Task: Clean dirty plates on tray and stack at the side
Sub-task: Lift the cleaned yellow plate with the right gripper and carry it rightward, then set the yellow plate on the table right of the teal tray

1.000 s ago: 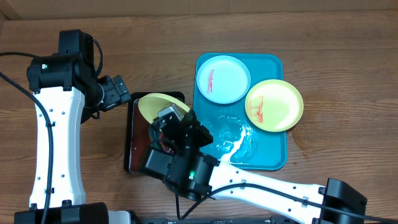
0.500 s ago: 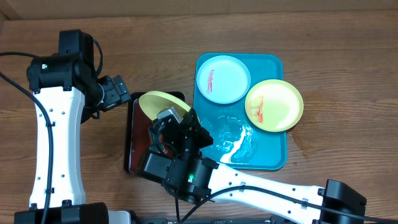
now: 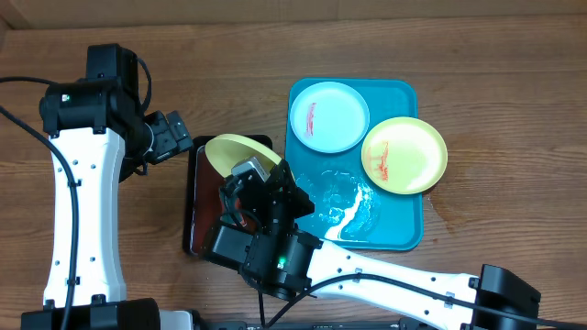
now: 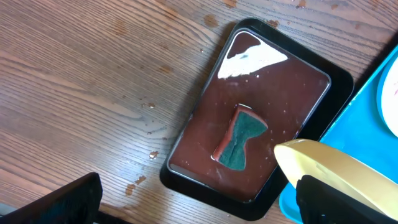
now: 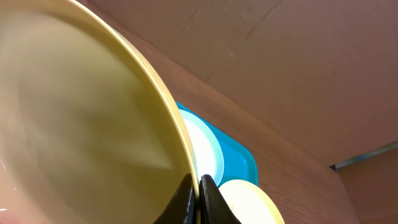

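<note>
The right hand (image 5: 198, 186) held a plate (image 3: 229, 151) clamped, tilted over the black tray (image 4: 336, 81) at nine o'clock; the spread left hand (image 3: 172, 137) probably needed the sponge (image 4: 241, 144) next.

Against a second ago, the right end effector (image 3: 255, 170) sits in the same place in the overhead frame, above the black tray (image 3: 196, 203), and the pale yellow-green plate (image 3: 229, 149) clamped in it reaches a little further toward the upper left, its rim showing more.
</note>
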